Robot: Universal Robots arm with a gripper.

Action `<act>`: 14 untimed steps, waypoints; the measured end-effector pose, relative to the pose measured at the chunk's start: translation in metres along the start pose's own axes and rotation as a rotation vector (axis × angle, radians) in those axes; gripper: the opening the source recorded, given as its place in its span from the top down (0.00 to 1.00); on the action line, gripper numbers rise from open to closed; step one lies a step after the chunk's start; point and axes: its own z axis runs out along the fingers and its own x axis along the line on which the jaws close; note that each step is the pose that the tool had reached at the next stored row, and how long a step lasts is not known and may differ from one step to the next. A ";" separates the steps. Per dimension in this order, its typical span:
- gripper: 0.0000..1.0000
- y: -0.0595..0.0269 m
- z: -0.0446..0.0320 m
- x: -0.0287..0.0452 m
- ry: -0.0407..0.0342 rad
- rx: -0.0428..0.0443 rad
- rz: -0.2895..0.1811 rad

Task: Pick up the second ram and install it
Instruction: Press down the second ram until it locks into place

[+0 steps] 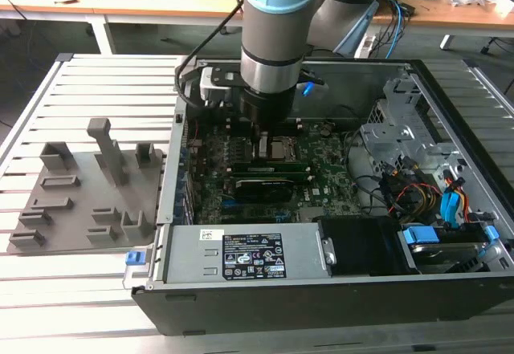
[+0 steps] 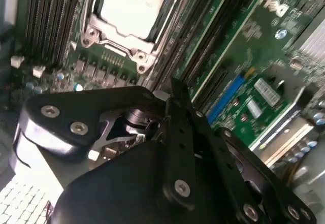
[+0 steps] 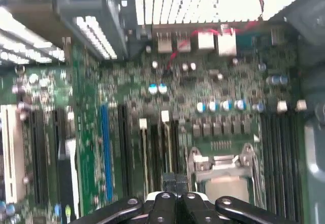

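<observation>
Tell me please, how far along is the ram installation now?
Done, it seems: the pick-up, as the gripper is already inside the case, low over the memory slots beside the socket. Now: a green ram lies along those slots, just under the gripper. Left: confirming it is seated, which cannot be told from here.

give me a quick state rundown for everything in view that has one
case: side open, lying flat
end effector: lowered inside the case over the memory slots beside the socket
socket: latch frame closed over the processor
ram: lying along the slots by the socket; seating not clear
black card: plugged into the board
grey tray: on the table outside the case, blocks upright
</observation>
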 end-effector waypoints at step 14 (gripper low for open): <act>0.89 -0.0120 -0.0218 -0.0029 0.0016 -0.0028 0.000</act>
